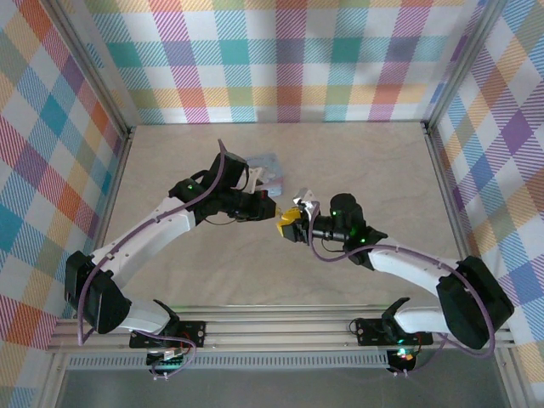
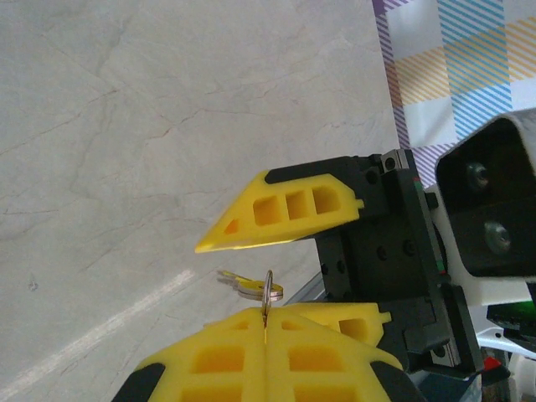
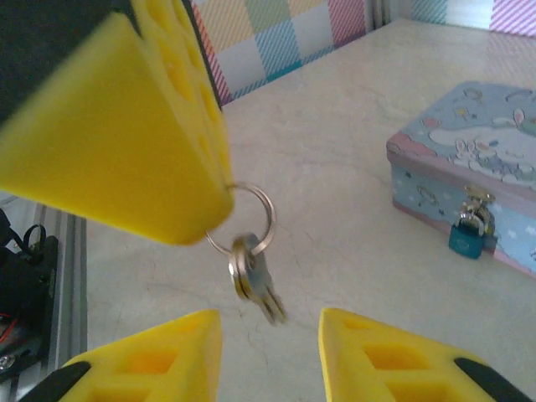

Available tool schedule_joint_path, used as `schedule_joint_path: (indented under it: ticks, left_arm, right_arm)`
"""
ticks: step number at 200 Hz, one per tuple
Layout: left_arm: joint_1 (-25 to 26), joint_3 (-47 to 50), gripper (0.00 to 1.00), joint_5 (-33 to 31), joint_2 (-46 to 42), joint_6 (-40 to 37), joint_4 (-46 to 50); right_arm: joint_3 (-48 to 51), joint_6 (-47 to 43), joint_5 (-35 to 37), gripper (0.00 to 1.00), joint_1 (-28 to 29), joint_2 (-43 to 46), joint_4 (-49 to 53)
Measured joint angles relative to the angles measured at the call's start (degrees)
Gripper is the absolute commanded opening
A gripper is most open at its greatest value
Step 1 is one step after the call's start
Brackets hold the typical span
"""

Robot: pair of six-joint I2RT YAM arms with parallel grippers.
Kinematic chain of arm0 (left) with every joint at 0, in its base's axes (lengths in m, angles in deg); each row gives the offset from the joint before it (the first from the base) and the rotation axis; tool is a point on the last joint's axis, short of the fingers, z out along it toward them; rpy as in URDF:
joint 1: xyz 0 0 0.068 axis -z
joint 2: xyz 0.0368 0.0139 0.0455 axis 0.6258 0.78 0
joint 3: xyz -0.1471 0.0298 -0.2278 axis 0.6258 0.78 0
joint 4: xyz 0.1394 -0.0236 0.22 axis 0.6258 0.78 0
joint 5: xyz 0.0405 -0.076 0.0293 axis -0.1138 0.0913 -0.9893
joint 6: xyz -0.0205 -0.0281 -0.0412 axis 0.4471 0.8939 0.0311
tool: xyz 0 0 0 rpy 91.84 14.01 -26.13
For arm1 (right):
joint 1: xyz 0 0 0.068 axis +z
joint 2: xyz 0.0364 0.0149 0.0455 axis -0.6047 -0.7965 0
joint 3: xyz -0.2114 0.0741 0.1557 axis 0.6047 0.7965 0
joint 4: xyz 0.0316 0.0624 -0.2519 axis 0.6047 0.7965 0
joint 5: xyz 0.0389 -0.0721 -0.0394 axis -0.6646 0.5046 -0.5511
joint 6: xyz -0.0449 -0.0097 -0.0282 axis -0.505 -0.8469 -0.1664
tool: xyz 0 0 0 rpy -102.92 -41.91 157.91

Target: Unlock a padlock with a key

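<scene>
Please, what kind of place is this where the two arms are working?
Probably a robot test cell in a laboratory, not a home: plaid cloth walls enclose the table, and the left arm and right arm are bolted to an aluminium rail.

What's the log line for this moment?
left gripper: shut on key ring | key: dangling from ring | right gripper: open, straddling key | padlock: hanging on tin box | key not yet in padlock
</scene>
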Motion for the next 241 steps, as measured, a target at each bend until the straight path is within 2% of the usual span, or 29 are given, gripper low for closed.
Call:
schedule_joint_path:
  ticks: [40, 79, 94, 102, 126, 139, 172, 210, 241]
  left_arm:
    - [0.0, 0.0, 0.0, 0.0, 0.0, 0.46, 0.07]
    - [0.0, 0.0, 0.0, -0.17, -0.02, 0.48, 1.38]
    - [0.0, 0.0, 0.0, -0.48, -0.02, 1.14, 1.46]
    - [0.0, 0.02, 0.06, -0.48, -0.02, 1.62, 1.42]
    - [0.0, 0.2, 0.37, -1.36, -0.35, 4.02, 1.33]
    - [0.0, 0.33, 0.45, -2.97, -0.61, 5.4, 1.6]
    - [-0.04, 1.2, 0.43, -9.55, -2.82, 16.5, 4.28]
    - [0.92, 7.1, 0.44, -11.45, -7.91, 31.71, 3.15]
    - [1.51, 9.11, 0.4, -12.26, -10.29, 38.84, 1.79]
  right_arm:
    - [-2.27, -1.46, -1.27, 0.11, 0.37, -2.54, -0.04]
    - [-2.4, -2.75, -1.25, 0.0, 1.01, -2.97, 0.07]
    - [-2.4, -3.65, -0.07, 0.0, 1.46, -2.56, 0.57]
    - [-2.4, -4.37, 0.72, 0.0, 1.66, -1.97, 1.27]
    - [-2.38, -6.14, 3.98, 0.0, 2.25, 0.52, 3.45]
    - [-2.38, -7.48, 6.32, 0.0, 2.67, 1.95, 4.26]
    - [-2.51, -12.13, 14.56, 0.0, 5.2, 3.1, 7.48]
    - [-2.64, -17.73, 22.16, 0.0, 8.7, -0.17, 6.25]
    - [-2.69, -21.35, 25.59, 0.0, 11.1, -5.66, 1.51]
